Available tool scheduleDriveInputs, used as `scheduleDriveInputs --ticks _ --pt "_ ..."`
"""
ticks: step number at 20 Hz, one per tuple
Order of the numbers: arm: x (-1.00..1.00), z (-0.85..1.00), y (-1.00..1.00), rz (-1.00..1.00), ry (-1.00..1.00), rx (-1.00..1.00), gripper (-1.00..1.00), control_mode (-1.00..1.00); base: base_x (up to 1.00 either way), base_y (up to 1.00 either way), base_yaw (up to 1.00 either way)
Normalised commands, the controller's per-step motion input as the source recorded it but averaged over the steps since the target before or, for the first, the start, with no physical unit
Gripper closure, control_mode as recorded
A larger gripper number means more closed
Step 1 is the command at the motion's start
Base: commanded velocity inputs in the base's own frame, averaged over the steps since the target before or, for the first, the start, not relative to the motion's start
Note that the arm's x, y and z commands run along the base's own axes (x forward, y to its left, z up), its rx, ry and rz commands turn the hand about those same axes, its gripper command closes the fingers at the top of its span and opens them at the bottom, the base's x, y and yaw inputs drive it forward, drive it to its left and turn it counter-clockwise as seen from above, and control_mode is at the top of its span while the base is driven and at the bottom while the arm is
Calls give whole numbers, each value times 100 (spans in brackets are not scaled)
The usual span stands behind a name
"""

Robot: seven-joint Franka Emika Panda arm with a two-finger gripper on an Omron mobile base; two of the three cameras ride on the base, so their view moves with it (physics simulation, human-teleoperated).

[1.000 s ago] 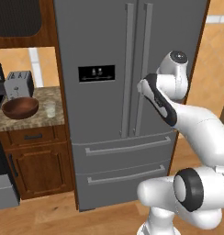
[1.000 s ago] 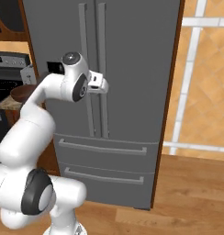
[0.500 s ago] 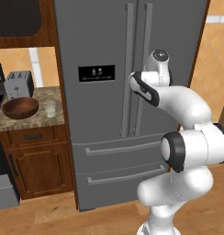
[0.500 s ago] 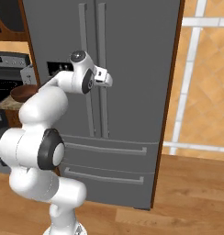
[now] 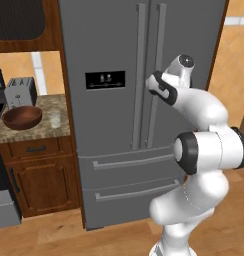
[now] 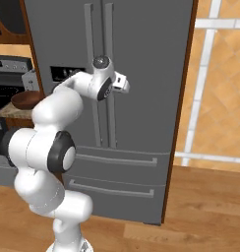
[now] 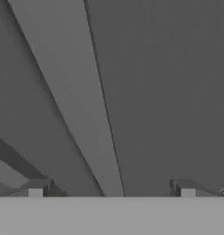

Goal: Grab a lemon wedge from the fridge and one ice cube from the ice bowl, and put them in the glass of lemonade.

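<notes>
The claw (image 7: 111, 188) is released, its two dark fingertips (image 7: 36, 188) spread wide apart with nothing between them, and it points straight at the closed doors of the grey steel fridge (image 5: 114, 45). In the hand view a long vertical door handle (image 7: 72, 101) runs as a pale slanting bar from the top down to a spot between the two fingertips, just ahead of the claw; whether the tips touch it cannot be told. In the left base view the claw's end lies beside the right-hand door handle (image 5: 155, 75), with the left-hand handle (image 5: 139, 75) just past it and the black dispenser panel (image 5: 105, 80) farther to the claw's left. Below the claw are the fridge's two drawers (image 5: 129, 162). Well off to the claw's left, on the speckled counter (image 5: 36, 131), sits the brown ice bowl (image 5: 21, 116) with the small clear glass of lemonade (image 5: 54, 118) just beside it and a toaster (image 5: 20, 91) behind them. The ice cube is too small to make out.
</notes>
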Motion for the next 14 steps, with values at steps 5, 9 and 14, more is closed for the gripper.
scheduleDriveInputs --ticks 5,9,14 --pt "60 -14 0 8 1 0 -100 -100 0 0 0" --pt "40 -11 0 6 0 0 -100 -100 0 0 0" --pt "46 -10 0 4 0 0 -100 -100 0 0 0"
